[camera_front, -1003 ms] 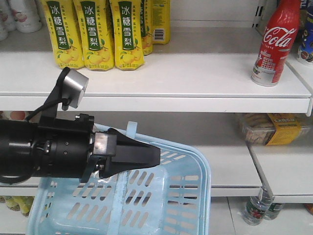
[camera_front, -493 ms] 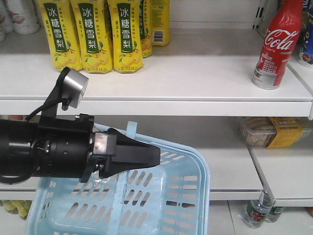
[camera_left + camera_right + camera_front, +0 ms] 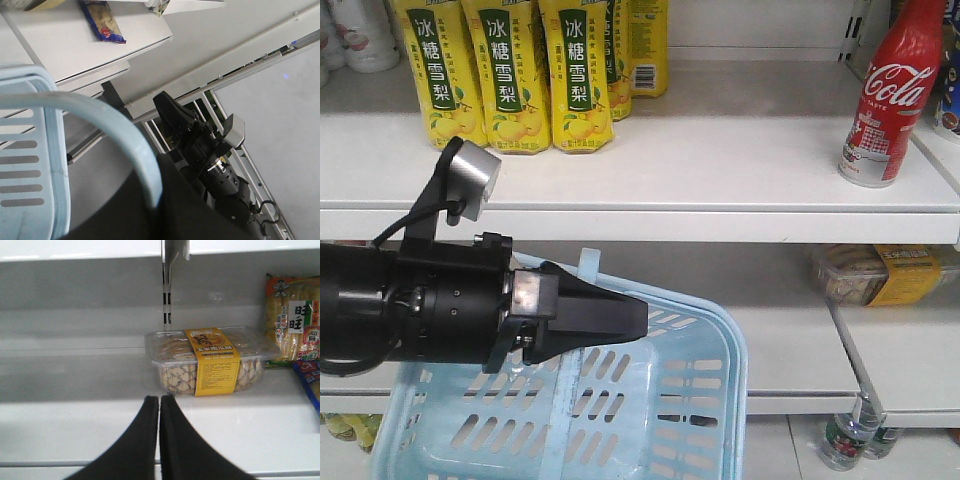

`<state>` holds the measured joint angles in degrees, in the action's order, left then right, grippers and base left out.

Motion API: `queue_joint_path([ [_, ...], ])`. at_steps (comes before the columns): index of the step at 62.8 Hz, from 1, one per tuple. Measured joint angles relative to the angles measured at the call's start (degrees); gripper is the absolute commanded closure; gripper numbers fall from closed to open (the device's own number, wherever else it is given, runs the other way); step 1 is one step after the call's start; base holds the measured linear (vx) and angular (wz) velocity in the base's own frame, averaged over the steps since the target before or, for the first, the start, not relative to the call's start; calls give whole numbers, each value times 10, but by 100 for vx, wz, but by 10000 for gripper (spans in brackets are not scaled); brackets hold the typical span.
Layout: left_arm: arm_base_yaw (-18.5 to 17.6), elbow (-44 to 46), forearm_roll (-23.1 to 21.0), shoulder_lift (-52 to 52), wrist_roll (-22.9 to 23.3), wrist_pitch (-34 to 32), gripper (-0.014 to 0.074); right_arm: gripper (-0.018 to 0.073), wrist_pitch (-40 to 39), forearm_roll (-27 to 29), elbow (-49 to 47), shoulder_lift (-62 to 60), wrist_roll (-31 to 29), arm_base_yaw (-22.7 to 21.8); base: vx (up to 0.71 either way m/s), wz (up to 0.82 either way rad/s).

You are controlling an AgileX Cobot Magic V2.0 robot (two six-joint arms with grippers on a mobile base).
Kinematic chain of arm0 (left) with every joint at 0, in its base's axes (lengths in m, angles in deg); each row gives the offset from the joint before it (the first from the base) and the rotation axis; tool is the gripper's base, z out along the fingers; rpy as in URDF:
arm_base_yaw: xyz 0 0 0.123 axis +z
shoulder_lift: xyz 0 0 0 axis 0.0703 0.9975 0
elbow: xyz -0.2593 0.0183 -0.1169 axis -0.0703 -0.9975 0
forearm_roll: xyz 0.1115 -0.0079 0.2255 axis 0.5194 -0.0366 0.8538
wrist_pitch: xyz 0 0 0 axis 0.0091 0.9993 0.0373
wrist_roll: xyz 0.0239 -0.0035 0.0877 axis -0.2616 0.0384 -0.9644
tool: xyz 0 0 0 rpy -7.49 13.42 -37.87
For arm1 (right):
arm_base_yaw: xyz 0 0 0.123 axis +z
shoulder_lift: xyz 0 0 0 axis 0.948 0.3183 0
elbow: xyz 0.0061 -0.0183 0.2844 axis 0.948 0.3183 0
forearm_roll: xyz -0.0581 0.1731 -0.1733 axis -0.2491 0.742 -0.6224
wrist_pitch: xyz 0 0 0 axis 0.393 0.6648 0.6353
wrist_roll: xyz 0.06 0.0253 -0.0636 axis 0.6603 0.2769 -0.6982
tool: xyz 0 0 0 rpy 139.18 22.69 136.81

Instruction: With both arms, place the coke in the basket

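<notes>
Honestly, the coke [image 3: 885, 100] stands upright at the far right of the top shelf [image 3: 720, 160], well apart from the basket [image 3: 705, 310] hanging lower left. The right claw [image 3: 159, 402] is clenched on nothing and aimed at a snack box [image 3: 210, 360] one shelf down. The left claw grips the basket handle [image 3: 100, 117], and the big risk imo is that tall slim coke tipping if a barely opened claw clips it, or missing the tilted basket.

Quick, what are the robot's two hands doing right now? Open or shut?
Left gripper: fingers shut on the handle of the light blue plastic shopping basket.
Right gripper: fingers shut, holding nothing.
</notes>
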<state>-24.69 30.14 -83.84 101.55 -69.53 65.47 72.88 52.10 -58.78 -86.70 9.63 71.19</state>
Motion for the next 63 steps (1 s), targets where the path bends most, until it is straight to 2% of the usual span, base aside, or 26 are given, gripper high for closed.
queue_joint_path([
  [63,0,0,0,0,0,0,603,565,0,0,0,0,0,0,0,0],
])
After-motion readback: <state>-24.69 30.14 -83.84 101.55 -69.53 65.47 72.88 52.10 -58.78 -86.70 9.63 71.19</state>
